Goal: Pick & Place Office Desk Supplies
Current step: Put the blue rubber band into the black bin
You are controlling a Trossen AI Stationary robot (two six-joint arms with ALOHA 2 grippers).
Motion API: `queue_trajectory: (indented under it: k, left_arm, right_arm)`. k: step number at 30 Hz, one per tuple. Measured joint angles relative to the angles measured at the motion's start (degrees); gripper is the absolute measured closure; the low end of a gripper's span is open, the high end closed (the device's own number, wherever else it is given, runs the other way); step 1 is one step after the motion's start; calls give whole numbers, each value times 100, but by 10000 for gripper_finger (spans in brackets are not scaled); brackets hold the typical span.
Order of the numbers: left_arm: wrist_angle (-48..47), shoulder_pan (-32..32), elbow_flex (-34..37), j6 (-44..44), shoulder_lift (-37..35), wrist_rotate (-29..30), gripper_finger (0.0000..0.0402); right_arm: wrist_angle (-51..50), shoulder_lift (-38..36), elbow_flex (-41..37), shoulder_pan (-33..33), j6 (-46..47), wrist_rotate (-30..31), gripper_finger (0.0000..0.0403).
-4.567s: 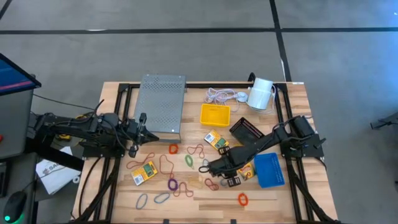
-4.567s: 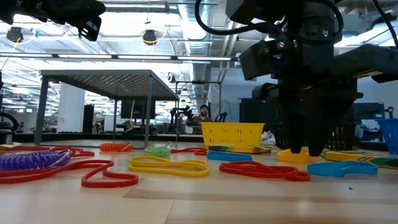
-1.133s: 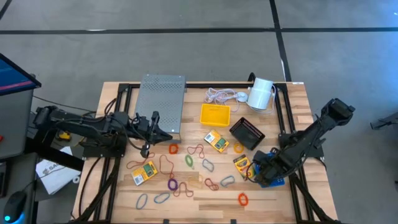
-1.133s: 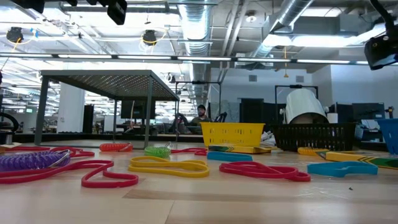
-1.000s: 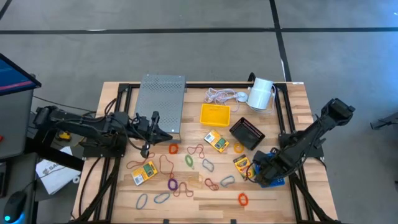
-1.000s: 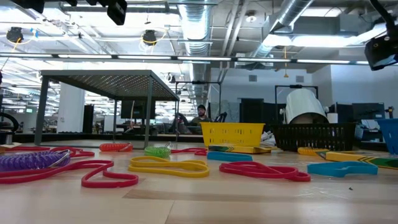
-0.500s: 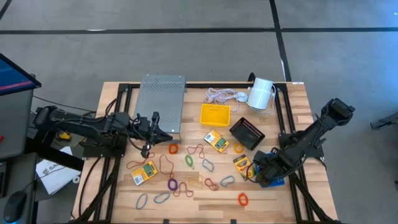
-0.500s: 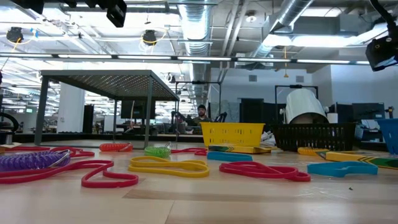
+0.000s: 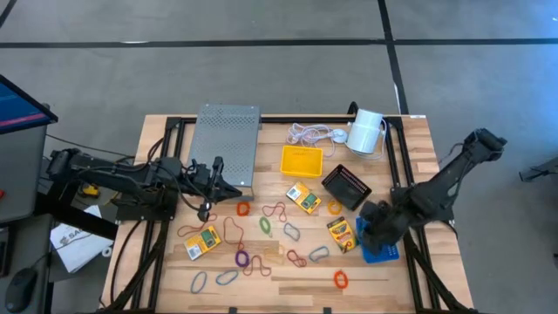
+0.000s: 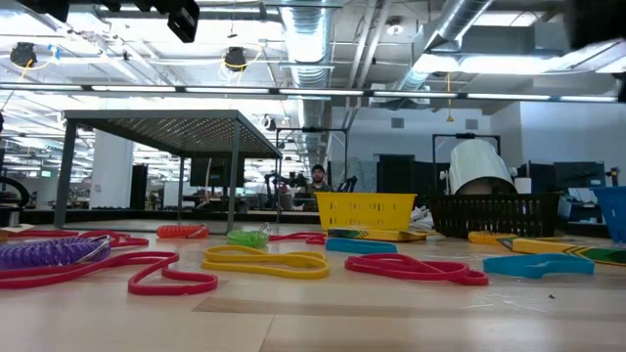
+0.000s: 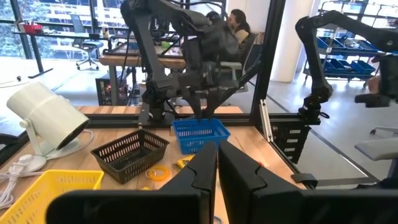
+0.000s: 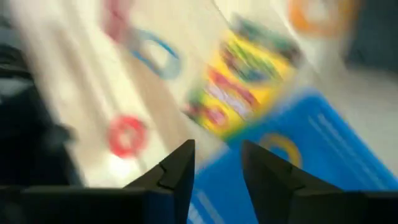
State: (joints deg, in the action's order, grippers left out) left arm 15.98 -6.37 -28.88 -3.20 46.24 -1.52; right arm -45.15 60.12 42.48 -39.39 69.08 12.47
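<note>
The blue tray [image 9: 381,247] lay at the surface's [image 9: 279,270] right edge, a yellow band inside; the right hand [image 9: 373,228] hung over it, fingers apart, empty. Farther left, the left hand [image 9: 228,187] hovered clenched near the grey mesh rack [image 9: 224,148]. Beyond, a person [image 10: 316,180] sat.

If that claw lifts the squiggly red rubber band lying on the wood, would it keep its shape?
Probably not. The red rubber band is a thin loop lying flat in a wavy outline, so it likely droops when lifted. It looks very light, and a push would probably just slide it.
</note>
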Motion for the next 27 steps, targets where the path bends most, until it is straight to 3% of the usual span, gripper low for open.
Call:
queue_trajectory:
  k: [4,9,18,27]
  left_arm:
    - [73,8,0,147,0,0,390]
    - [119,8,0,162,-1,0,390]
    - [92,8,2,141,-2,0,390]
    - [78,8,0,142,0,0,390]
  right_arm:
    - [1097,-18,0,597,-1207,58,292]
    - [1920,395,5,1214,-2397,-454,302]
    - [2271,1757,143,1722,-3117,-1537,306]
    - [2079,3078,1085,1552,-3648,-1725,306]
